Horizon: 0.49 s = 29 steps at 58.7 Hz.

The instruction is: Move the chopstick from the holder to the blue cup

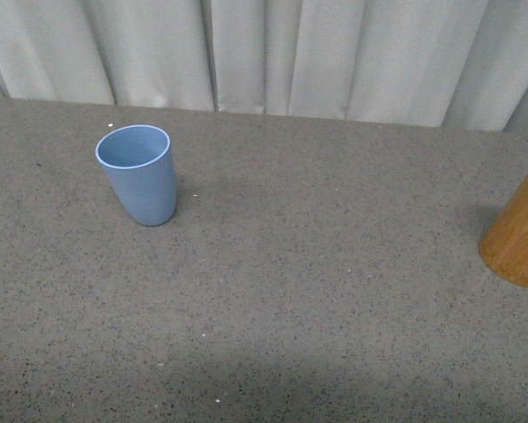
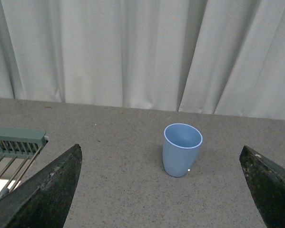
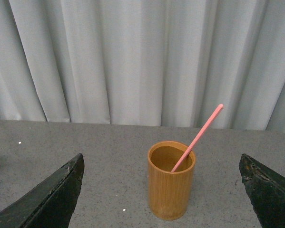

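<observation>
Chopstick (image 3: pixel 197 139): you have it leaning in the holder (image 3: pixel 171 190). Blue cup (image 1: pixel 140 181): upright on bench (image 1: pixel 334 291). Left claw (image 2: pixel 160 164), right claw (image 3: pixel 161 161): both released.

Speckled grey table (image 1: pixel 316 291), pale curtain (image 1: pixel 334 53), green rack (image 2: pixel 14 141).

My bench (image 1: pixel 334 291) is a grey, matte surface flecked with dark and pale grains, and a few small white specks are scattered on it. Along its whole far edge hangs a pale, off-white curtain (image 1: pixel 272 53) in long vertical folds that reach down to the bench. The light is soft and even. In the front view a darker band of shadow lies across the bench's near edge. My left wrist view shows a pale green slatted rack (image 2: pixel 14 141) on the bench.
</observation>
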Available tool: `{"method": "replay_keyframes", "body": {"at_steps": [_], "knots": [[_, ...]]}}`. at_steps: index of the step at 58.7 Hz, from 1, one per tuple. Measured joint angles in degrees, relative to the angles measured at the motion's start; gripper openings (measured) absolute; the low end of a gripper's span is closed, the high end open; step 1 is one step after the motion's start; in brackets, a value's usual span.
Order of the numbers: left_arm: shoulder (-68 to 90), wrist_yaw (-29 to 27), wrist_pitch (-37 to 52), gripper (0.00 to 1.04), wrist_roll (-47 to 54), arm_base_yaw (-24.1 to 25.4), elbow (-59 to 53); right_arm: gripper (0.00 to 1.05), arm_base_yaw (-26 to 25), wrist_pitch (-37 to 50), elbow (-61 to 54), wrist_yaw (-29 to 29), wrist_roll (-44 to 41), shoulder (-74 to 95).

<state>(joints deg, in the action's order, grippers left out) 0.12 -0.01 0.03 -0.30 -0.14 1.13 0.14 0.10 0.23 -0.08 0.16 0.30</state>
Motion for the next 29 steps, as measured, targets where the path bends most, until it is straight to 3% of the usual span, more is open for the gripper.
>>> {"method": "replay_keyframes", "body": {"at_steps": [27, 29], "knots": [[0.0, 0.0, 0.0, 0.98, 0.0, 0.0, 0.0, 0.95, 0.0, 0.0, 0.0, 0.0, 0.0, 0.0], [1.0, 4.1, -1.3, 0.98, -1.9, 1.5, 0.4, 0.95, 0.0, 0.0, 0.0, 0.0, 0.0, 0.0]]}}
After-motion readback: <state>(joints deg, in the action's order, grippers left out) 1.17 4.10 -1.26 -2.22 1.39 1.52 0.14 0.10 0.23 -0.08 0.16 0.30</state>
